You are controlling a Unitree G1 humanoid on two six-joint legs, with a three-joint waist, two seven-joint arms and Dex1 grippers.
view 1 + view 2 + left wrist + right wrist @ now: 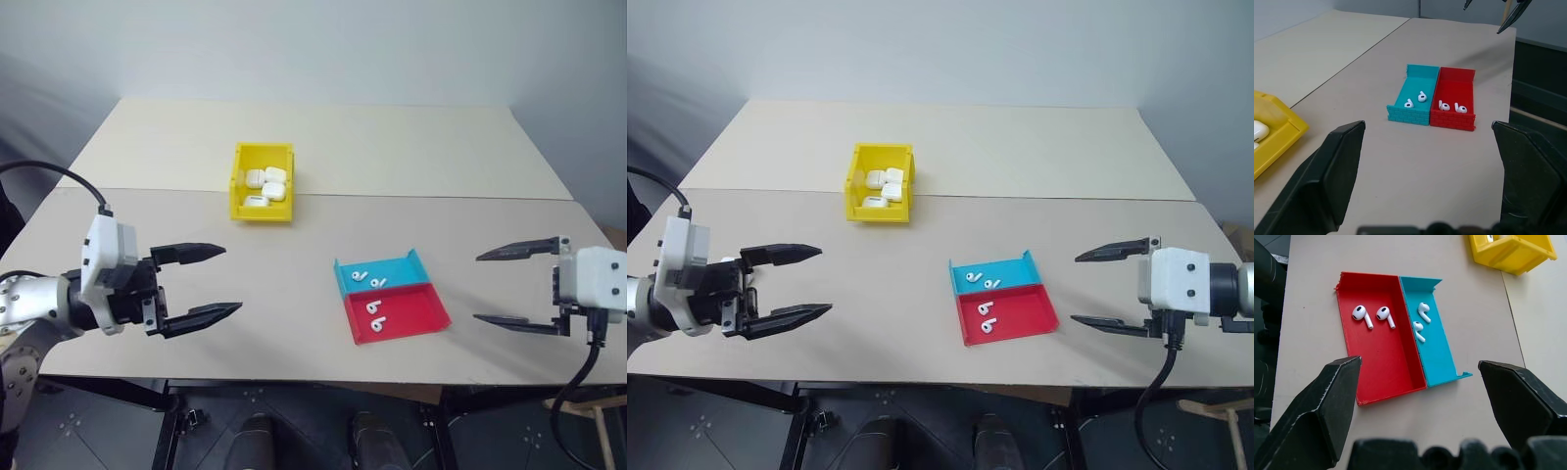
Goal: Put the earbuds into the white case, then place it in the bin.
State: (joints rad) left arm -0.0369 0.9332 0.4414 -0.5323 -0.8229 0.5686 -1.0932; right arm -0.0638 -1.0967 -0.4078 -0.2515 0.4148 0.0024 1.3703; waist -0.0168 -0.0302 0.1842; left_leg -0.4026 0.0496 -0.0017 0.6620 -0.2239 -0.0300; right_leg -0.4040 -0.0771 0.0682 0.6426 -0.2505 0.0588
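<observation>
Both arms hover over the desk (pixel 294 294) with nothing in them — the left end effector (pixel 201 284) spread wide, the right end effector (pixel 505 287) just as wide. Between them sit a blue tray (pixel 400 271) and a red tray (pixel 416 311), touching, two earbuds (pixel 1373 316) in each. White cases (pixel 266 184) lie in the yellow bin (pixel 261 211) farther back

Left tool (pixel 203 283) at left side, raised above surface (pixel 294 323), fingers spread wide, tips pointing inward toward centre, holding nothing. Right tool (pixel 506 287) at right side, likewise raised, fingers spread wide, tips pointing inward toward left tool, holding nothing. Well apart.
</observation>
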